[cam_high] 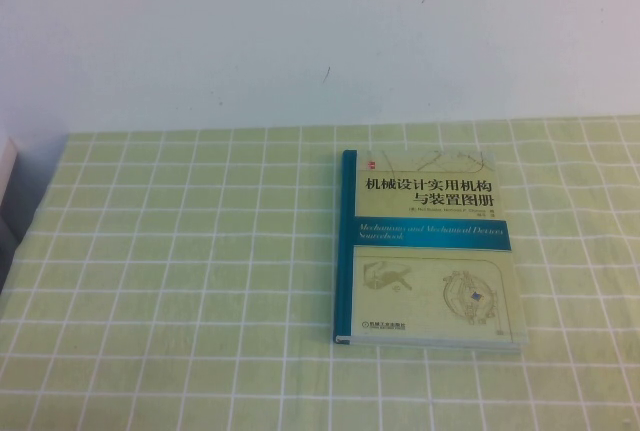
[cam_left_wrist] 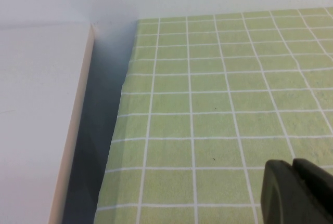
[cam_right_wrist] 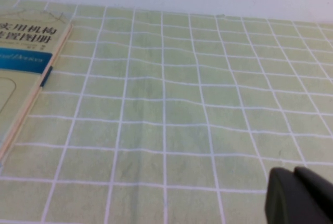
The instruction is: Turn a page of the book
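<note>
The book (cam_high: 430, 249) lies closed and flat on the green checked cloth, right of the table's middle, teal spine to the left, black Chinese title up. Its page is hidden under the closed cover. A corner of the book (cam_right_wrist: 23, 63) shows in the right wrist view. My right gripper (cam_right_wrist: 294, 172) hovers shut over bare cloth to the right of the book, holding nothing. My left gripper (cam_left_wrist: 294, 162) is shut and empty above the cloth near the table's left edge. Neither arm shows in the high view.
The green checked cloth (cam_high: 200, 281) covers the table up to a white back wall (cam_high: 300, 31). A white board (cam_left_wrist: 41, 120) stands beside the cloth's left edge, with a dark gap (cam_left_wrist: 99, 130) between them.
</note>
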Controlling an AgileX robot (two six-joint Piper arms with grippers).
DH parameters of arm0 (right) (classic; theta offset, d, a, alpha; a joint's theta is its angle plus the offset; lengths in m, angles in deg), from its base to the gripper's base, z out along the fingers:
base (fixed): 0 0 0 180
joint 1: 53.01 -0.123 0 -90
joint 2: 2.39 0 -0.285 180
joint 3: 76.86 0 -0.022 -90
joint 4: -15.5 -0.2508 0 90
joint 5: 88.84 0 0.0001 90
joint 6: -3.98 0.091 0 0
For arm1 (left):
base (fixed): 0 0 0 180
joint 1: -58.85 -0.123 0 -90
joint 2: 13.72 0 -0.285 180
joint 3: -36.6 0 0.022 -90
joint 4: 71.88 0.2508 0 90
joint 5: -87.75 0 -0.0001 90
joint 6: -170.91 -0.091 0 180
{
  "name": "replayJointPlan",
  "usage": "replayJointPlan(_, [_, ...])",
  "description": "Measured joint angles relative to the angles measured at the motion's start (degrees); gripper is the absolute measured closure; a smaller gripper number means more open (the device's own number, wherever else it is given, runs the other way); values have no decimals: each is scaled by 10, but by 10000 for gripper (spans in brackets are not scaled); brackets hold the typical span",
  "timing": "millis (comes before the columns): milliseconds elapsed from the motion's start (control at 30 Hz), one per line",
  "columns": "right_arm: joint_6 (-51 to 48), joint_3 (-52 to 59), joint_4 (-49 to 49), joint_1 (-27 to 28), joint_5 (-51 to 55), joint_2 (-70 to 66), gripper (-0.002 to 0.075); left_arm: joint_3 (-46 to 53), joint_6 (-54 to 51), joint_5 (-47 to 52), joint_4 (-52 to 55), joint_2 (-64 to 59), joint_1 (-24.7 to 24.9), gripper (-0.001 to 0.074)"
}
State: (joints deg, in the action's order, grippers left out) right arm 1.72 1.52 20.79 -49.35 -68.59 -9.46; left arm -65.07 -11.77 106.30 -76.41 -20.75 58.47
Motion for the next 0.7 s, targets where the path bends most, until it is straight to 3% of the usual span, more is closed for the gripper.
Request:
replayJointPlan(333, [0, 4, 11, 0, -37, 0, 729, 2, 0, -63, -14, 0, 0, 739])
replayJointPlan(700, [5, 5, 14, 0, -388, 0, 729, 2, 0, -395, -16, 0, 0, 739])
